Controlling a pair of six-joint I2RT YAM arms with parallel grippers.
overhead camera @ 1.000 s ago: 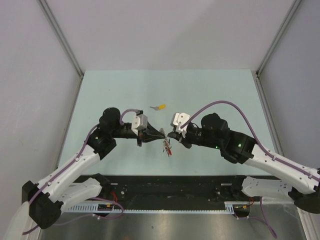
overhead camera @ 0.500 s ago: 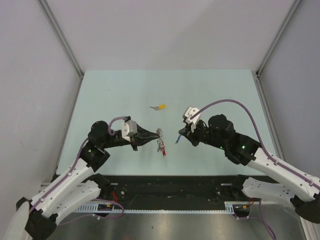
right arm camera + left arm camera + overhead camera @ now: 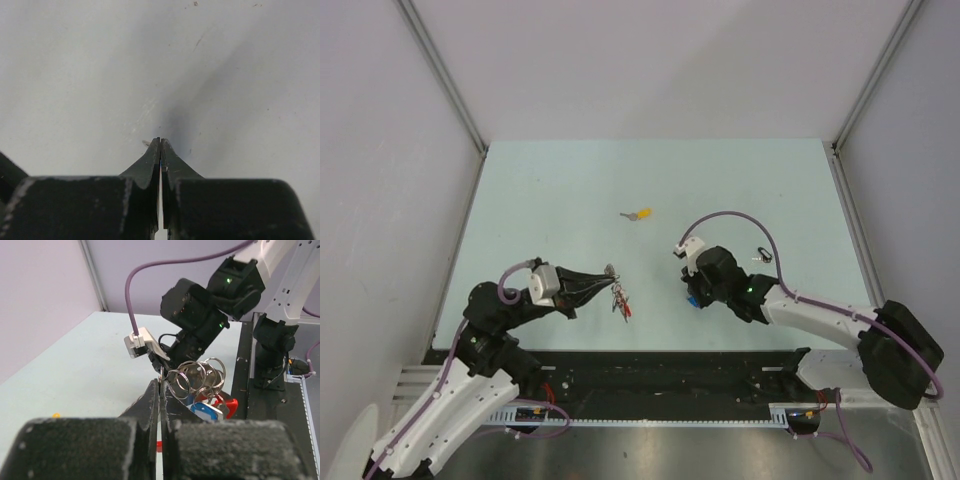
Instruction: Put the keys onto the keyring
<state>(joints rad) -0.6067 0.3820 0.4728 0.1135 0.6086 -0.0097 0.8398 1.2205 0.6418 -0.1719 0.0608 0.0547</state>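
Keyring (image 3: pixel 192 380) dangles, clenched in left gripper (image 3: pixel 160 384); right gripper (image 3: pixel 159 141) pinches blue key (image 3: pixel 692 299), well apart. Risk: loose rings could swing, or the key could twist, spoiling threading.

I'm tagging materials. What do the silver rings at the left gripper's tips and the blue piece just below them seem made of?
Thin silver rings, pinched by the left gripper: polished metal, bright glints on wire loops. Glossy blue piece: probably moulded plastic, flat colour with white highlight; mostly hidden.
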